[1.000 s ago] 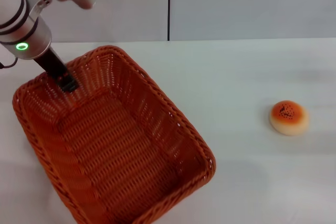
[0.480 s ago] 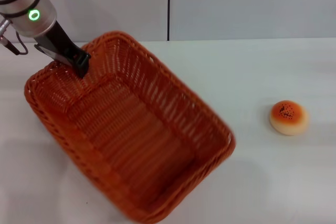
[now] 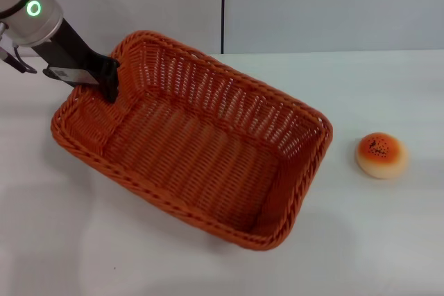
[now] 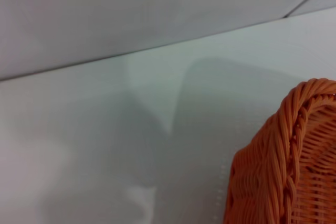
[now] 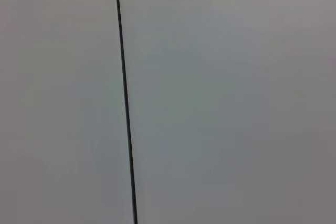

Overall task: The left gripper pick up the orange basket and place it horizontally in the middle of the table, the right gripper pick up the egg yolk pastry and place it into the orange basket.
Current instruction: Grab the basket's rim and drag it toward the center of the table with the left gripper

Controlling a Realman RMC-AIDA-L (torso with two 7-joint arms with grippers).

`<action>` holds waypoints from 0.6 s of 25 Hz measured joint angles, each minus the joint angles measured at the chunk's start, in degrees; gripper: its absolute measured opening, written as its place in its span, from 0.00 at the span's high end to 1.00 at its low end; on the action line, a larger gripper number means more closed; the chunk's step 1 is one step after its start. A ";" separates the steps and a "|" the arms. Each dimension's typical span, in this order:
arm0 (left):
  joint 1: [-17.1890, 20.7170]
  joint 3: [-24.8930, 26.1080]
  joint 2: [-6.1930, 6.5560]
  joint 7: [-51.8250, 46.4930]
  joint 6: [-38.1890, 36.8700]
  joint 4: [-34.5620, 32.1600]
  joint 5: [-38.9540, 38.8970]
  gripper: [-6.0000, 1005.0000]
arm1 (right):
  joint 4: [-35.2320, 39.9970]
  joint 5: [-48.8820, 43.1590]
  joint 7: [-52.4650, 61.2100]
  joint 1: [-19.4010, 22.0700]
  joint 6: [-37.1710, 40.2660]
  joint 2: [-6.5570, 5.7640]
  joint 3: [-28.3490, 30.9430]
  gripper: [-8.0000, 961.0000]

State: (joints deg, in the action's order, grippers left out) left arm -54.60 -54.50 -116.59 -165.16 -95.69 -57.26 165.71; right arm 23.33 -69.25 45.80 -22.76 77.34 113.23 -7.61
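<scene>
We see the white worktop (image 3: 361, 240) filling most of the head view, with a pale wall (image 3: 333, 5) behind it along the top of the frame; a thin dark seam (image 3: 223, 5) runs down that wall near the centre.

The orange basket (image 3: 201, 143) takes up the left and centre of the frame. It lies at a slant, its long side running from the upper left down toward the lower right, and its open top faces up. Its far left corner sits in the upper left of the frame, and its near right corner reaches toward the lower middle. In the left wrist view we see only one rounded corner of the basket (image 4: 286, 166) at the lower right of the frame, with bare worktop and wall beyond it.

The left gripper (image 3: 107, 81) comes in from the upper left of the head view on a silver-grey arm with a green ring light (image 3: 32, 9). Its black fingers are clamped on the basket's rim at the far left corner.

The egg yolk pastry (image 3: 380, 154) sits on the worktop at the right of the frame, well apart from the basket, its sesame-specked top facing up.

The right wrist view shows only the wall and its seam (image 5: 125, 108).
</scene>
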 joint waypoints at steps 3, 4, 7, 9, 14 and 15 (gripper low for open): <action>0.19 3.46 0.52 -0.10 0.00 0.98 -0.01 0.84 | -0.05 0.00 -0.01 0.01 -0.01 -0.14 0.03 0.41; 0.41 3.83 0.66 -0.12 0.00 1.06 -0.02 0.84 | -0.14 0.00 -0.02 0.02 -0.01 -0.23 0.03 0.41; 1.66 2.69 1.23 -0.14 -0.21 1.20 0.00 0.84 | -0.35 0.00 -0.03 0.03 -0.01 -0.40 -0.04 0.41; 2.73 1.99 1.53 -0.15 -0.49 1.44 0.03 0.84 | -0.40 0.00 -0.04 -0.06 -0.04 -0.46 -0.23 0.41; 4.24 1.66 1.38 -0.16 -2.12 0.48 0.06 0.86 | -0.52 -0.07 -0.07 -0.67 -0.57 -0.55 -0.46 0.41; 4.37 1.68 1.28 -0.15 -2.48 0.16 0.07 0.86 | -0.53 -0.12 -0.08 -0.79 -0.61 -0.55 -0.47 0.41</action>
State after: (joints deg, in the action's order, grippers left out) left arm -50.23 -52.83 -115.30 -165.31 -98.17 -57.10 165.77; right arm 22.80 -69.37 45.72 -23.55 76.73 112.68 -8.07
